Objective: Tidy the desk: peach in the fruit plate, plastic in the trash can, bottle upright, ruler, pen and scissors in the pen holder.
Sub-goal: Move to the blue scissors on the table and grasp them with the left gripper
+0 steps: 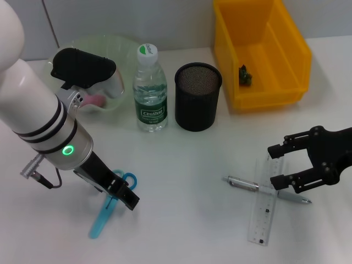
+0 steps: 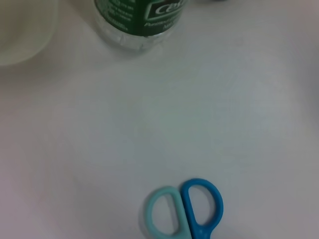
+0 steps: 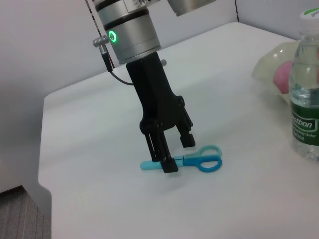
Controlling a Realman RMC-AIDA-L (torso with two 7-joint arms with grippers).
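White left arm reaching down, its black left claw (image 1: 122,191) hanging spread, black right claw (image 1: 281,164) hovering spread, well above the table.

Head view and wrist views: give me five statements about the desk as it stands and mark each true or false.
1. The bottle stands upright beside the pen holder. True.
2. The scissors are inside the pen holder. False: they lie flat on the table, with the left gripper down over them.
3. The pen lies across the ruler. True.
4. The right gripper is shut on the pen. False: its fingers are open, above the ruler and pen.
5. The yellow bin is empty. False: a small dark item lies in it.
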